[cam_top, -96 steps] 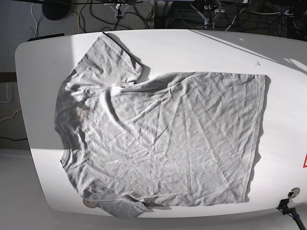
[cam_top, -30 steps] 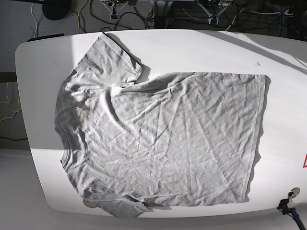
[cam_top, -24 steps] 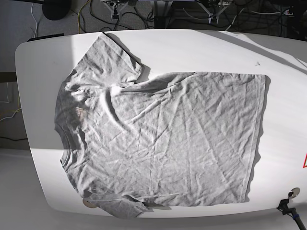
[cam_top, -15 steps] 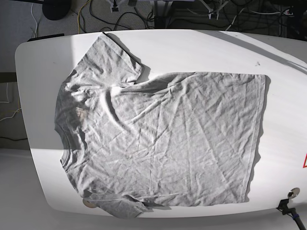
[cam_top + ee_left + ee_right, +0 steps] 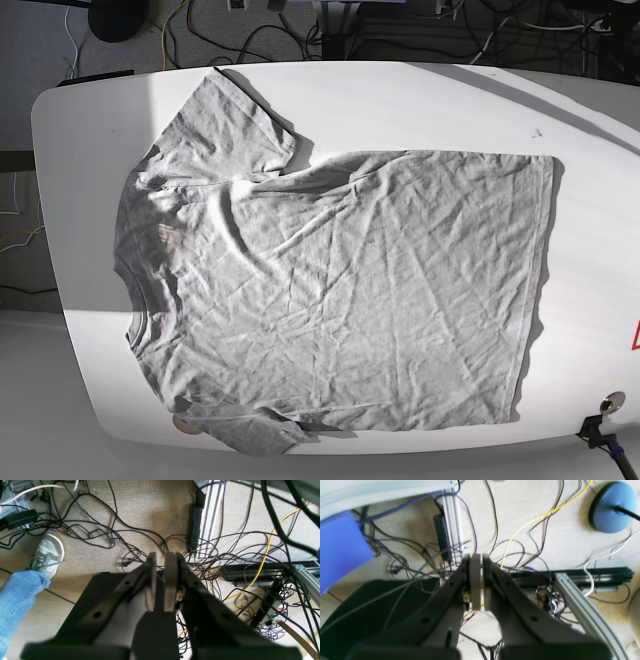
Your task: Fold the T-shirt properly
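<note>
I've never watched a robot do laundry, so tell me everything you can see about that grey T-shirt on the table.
The T-shirt is heather grey, looks like soft cotton, and is heavily wrinkled. It lies spread flat and unfolded on the white table, collar toward the left edge, straight hem to the right. One short sleeve fans out toward the far side; the near sleeve is bunched at the table's front edge. A small, faint reddish print shows on the upturned side. Only the table touches it; neither gripper is near.

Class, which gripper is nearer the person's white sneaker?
Probably left: the sneaker lies on the carpet left of the left gripper in its wrist view; no sneaker shows around the right gripper.
</note>
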Motion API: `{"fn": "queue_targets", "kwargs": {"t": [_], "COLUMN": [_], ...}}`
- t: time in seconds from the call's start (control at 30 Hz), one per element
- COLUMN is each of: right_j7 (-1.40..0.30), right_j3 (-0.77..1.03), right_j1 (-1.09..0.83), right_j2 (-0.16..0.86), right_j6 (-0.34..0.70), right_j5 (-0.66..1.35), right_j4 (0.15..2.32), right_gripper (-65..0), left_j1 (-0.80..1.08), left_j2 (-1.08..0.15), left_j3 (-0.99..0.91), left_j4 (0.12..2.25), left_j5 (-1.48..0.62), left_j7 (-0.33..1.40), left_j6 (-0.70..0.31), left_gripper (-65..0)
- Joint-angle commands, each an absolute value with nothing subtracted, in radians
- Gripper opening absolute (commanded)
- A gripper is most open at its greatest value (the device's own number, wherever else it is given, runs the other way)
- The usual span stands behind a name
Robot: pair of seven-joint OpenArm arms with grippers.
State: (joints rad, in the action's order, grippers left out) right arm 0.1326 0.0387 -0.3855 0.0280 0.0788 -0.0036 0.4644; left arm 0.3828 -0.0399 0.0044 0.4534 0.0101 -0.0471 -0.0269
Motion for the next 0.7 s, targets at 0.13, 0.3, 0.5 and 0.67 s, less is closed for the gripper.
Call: {"fn": "queue_targets", "kwargs": {"t": [0.13, 0.3, 0.5, 0.67], "right_j7": [0.137, 0.136, 0.136, 0.136], "right_j3": [0.041, 0.041, 0.041, 0.041], "right_j1": [-0.524, -0.630, -0.756, -0.858], "right_j2": [0.035, 0.035, 0.050, 0.050], "right_j6": [0.081, 0.081, 0.081, 0.081], "right_j5": [-0.008, -0.008, -0.005, -0.004], "right_j4": [0.641, 0.785, 0.961, 1.099], "right_gripper": [-63.6, -63.6, -63.6, -63.6], "left_j1": [0.498, 0.587, 0.716, 0.825], "left_j2": [-0.045, -0.070, -0.071, -0.073], "left_j3": [0.002, 0.002, 0.001, 0.001], "left_j4": [0.584, 0.710, 0.905, 1.049], "left_j5": [0.010, 0.008, 0.008, 0.008], "left_j7": [-0.050, -0.050, -0.050, -0.048], "left_j6": [-0.030, -0.030, -0.030, -0.030], "left_gripper": [-59.3, -59.3, -59.3, -59.3]}}
